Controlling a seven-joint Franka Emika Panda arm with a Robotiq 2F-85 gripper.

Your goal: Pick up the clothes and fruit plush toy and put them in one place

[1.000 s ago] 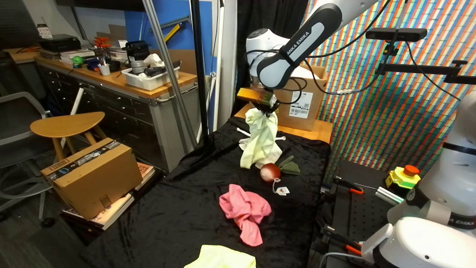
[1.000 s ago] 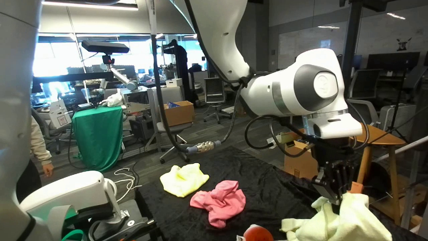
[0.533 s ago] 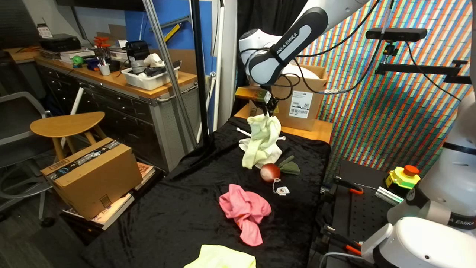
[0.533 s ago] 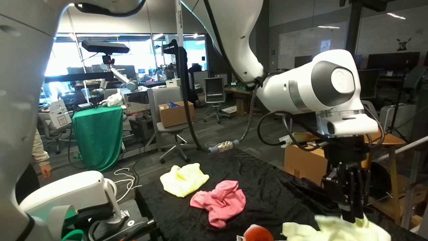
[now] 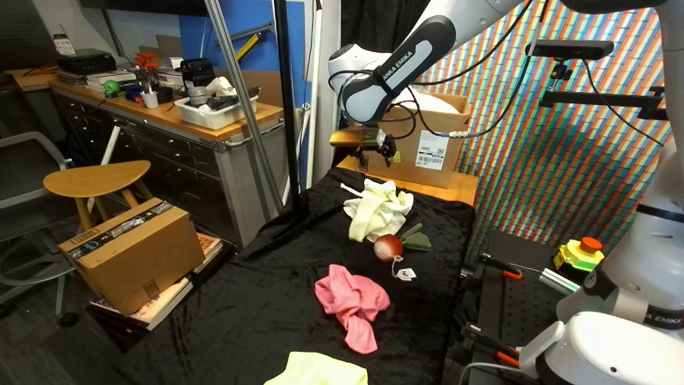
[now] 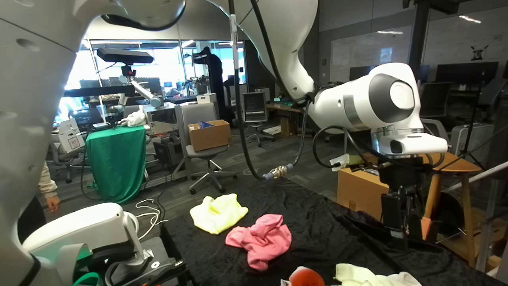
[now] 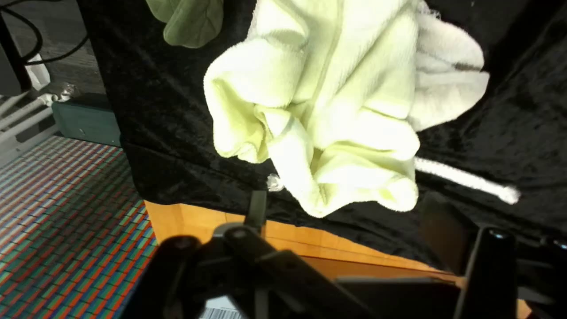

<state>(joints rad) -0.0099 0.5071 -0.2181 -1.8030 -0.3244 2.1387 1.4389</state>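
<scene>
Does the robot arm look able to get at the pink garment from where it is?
Probably yes, after swinging over: the end effector is open and holds nothing, and the pink garment lies uncovered on the black velvety cloth, with the red plush toy near it but apart.

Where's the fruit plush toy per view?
In an exterior view: fruit plush toy, below and right of centre.
In an exterior view: red body, cut by bottom edge, right of centre.
Wrist view: only green leaves, top left.
Landmark in all three: pale yellowish garment beside it.
</scene>
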